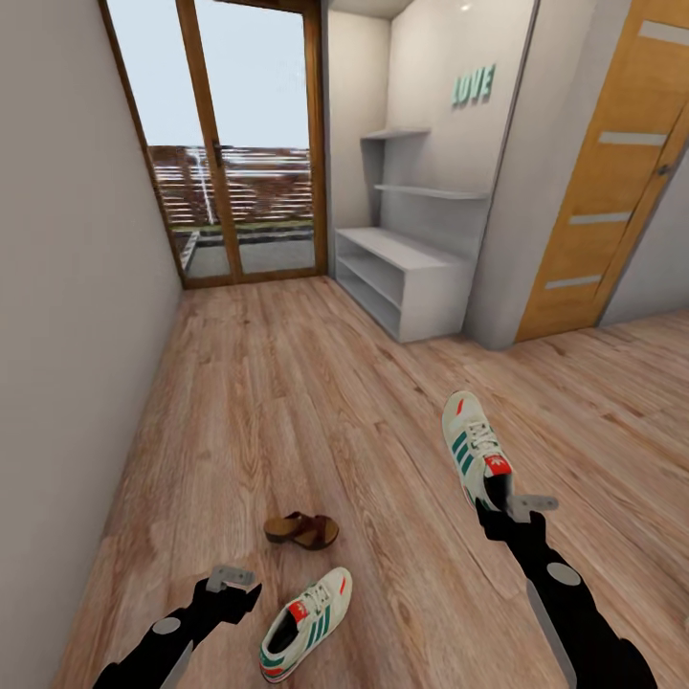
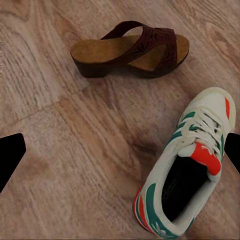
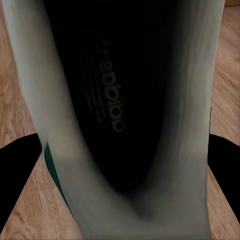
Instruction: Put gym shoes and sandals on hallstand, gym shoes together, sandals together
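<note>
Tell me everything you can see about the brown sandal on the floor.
The brown sandal is an open slide with two crossing, dark reddish-brown straps bearing a cut-out pattern, a tan footbed and a low dark block heel. It looks like leather. It sits upright, sole down, on the wood-plank floor, touched by nothing else. The gym shoe lies close beside it but apart, and the left hand hovers nearby, not touching.

Bare floor point(image 1: 287, 383) runs open to the shoe rack point(image 1: 407, 273), whose bench top and shelves lie free. A sandal point(image 1: 301, 529) and sneaker point(image 1: 308, 624) (close together) crowd the near floor.
</note>
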{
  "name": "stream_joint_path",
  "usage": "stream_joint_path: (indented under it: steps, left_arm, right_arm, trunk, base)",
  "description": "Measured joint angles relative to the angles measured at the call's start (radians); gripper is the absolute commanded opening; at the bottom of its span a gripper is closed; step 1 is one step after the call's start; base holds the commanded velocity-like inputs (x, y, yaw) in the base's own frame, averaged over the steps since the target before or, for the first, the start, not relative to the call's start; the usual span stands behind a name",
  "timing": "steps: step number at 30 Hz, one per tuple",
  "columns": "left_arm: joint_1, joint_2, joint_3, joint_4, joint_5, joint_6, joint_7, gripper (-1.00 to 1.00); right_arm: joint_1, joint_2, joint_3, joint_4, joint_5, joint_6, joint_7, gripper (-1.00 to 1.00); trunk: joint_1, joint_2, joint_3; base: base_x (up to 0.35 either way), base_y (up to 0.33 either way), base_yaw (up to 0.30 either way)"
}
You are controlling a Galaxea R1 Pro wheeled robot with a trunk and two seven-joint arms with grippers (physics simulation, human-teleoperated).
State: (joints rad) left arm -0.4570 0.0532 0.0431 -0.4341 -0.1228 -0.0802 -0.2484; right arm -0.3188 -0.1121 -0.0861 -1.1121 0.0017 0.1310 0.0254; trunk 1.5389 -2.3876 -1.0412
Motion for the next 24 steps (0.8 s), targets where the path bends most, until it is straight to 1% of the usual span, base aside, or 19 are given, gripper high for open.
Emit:
stream_joint_path:
  steps: [4, 6, 8, 10, 13, 14, 15, 17, 18, 22, 24]
  left_arm:
    - [0.002, 0.003, -0.002, 0.000, -0.001, -0.002, -0.002, 1.00]
    - [-0.001, 0.004, -0.010, 0.000, -0.015, 0.000, -0.014, 1.00]
    - [-0.004, 0.005, -0.027, -0.003, -0.041, 0.003, -0.036, 1.00]
    - [-0.011, 0.005, -0.044, -0.019, -0.078, 0.015, -0.071, 1.00]
    - [-0.030, 0.004, -0.054, -0.038, -0.112, 0.054, -0.106, 1.00]
    - [-0.035, 0.003, -0.055, -0.041, -0.120, 0.068, -0.115, 1.00]
    - [-0.045, 0.003, -0.056, -0.046, -0.133, 0.096, -0.133, 1.00]
    - [-0.052, 0.002, -0.057, -0.049, -0.144, 0.121, -0.150, 1.00]
    - [-0.057, 0.002, -0.058, -0.052, -0.152, 0.138, -0.164, 1.00]
    - [-0.064, 0.002, -0.059, -0.055, -0.159, 0.164, -0.183, 1.00]
    - [-0.065, 0.002, -0.059, -0.056, -0.161, 0.170, -0.186, 1.00]
  right_arm:
    - [0.000, 0.000, 0.000, 0.000, 0.000, 0.001, 0.000, -1.00]
    - [0.000, 0.000, 0.002, 0.000, 0.000, 0.001, 0.000, -1.00]
    - [0.000, 0.000, 0.003, 0.001, 0.000, 0.001, 0.001, -1.00]
    - [0.000, 0.000, 0.003, 0.000, -0.001, 0.003, 0.001, -1.00]
    - [-0.001, 0.001, 0.003, -0.019, -0.001, 0.018, 0.005, -1.00]
    - [-0.001, 0.001, 0.003, -0.030, -0.001, 0.026, 0.007, -1.00]
    - [-0.002, 0.000, 0.003, -0.055, -0.001, 0.046, 0.011, -1.00]
    - [-0.002, 0.000, 0.003, -0.084, -0.001, 0.073, 0.019, -1.00]
    - [-0.003, 0.000, 0.003, -0.112, -0.002, 0.103, 0.029, -1.00]
    - [-0.003, -0.001, -0.001, -0.175, -0.003, 0.171, 0.056, -1.00]
    - [-0.003, -0.001, -0.002, -0.190, -0.002, 0.187, 0.067, -1.00]
  trunk:
    - [0.000, 0.000, 0.000]
    - [0.000, 0.000, 0.000]
    - [0.000, 0.000, 0.000]
    - [0.000, 0.000, 0.000]
    - [0.000, 0.000, 0.000]
    - [0.000, 0.000, 0.000]
    - [0.000, 0.000, 0.000]
    - [0.000, 0.000, 0.000]
    - [0.000, 0.000, 0.000]
    - [0.000, 0.000, 0.000]
    - [0.000, 0.000, 0.000]
  base:
    - [0.002, 0.000, 0.000]
    - [0.000, 0.000, 0.000]
    - [0.000, 0.000, 0.000]
    - [0.000, 0.000, 0.000]
    - [0.000, 0.000, 0.000]
    - [0.000, 0.000, 0.000]
    - [0.000, 0.000, 0.000]
    - [0.000, 0.000, 0.000]
    - [0.000, 0.000, 0.000]
    - [0.000, 0.000, 0.000]
    - [0.000, 0.000, 0.000]
